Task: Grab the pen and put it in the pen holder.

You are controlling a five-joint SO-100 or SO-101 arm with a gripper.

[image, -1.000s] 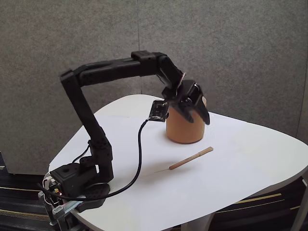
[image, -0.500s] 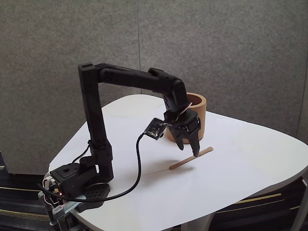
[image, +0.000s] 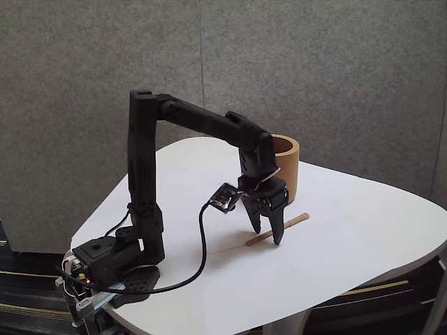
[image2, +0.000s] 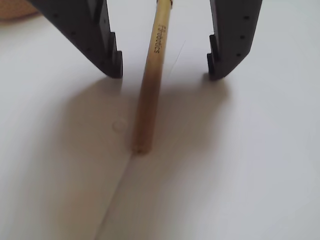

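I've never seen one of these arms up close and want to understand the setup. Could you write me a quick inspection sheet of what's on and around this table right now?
Surface: white table with rounded corners, bare apart from the items below.
Job's things: pen lying flat on the table; pen holder upright behind it, apart from it.
Clutter: nothing seen.
Gripper: gripper open, pointing down, fingers either side of the pen, not touching it in the wrist view.
Cables: black cable looping from the wrist camera to the arm's base.
Surroundings: grey panel wall behind the table.
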